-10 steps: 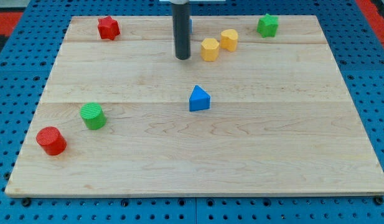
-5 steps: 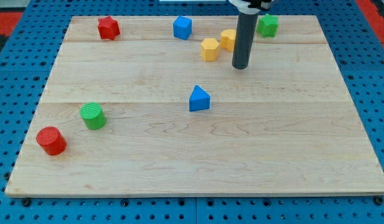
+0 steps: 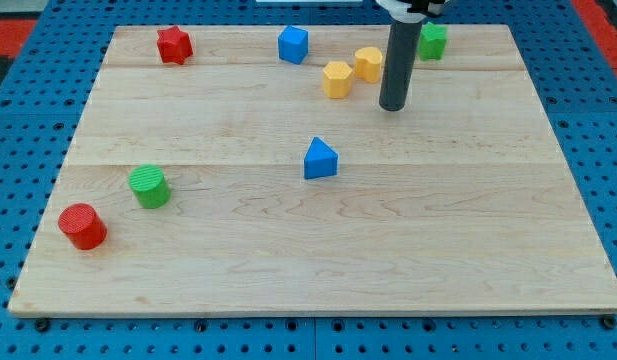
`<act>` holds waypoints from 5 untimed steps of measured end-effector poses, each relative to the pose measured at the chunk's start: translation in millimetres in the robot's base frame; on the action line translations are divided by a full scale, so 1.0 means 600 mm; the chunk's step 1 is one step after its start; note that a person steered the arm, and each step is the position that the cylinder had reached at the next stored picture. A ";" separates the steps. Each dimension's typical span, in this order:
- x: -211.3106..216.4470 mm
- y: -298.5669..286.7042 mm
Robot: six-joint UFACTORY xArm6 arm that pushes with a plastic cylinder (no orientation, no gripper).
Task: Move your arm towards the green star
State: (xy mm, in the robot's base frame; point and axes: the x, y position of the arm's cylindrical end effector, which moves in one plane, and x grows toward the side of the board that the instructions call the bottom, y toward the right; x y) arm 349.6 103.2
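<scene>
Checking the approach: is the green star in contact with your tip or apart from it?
Apart. My tip sits on bare board below and to the view's left of the green star; the rod hides its left edge.

- The robot shows only as a straight, round rod, dark grey to black, with a smooth matte surface and a faint lighter sheen along its length.
- The rod keeps one width all the way down to the tip (image 3: 393,107), which is cut flat and blunt.
- At 12 o'clock a white collar with a dark part caps the rod, cropped by the frame.
</scene>
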 end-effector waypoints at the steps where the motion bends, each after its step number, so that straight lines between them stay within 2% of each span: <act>1: 0.000 0.011; 3: 0.000 0.058; 4: -0.024 0.167; 5: -0.095 0.207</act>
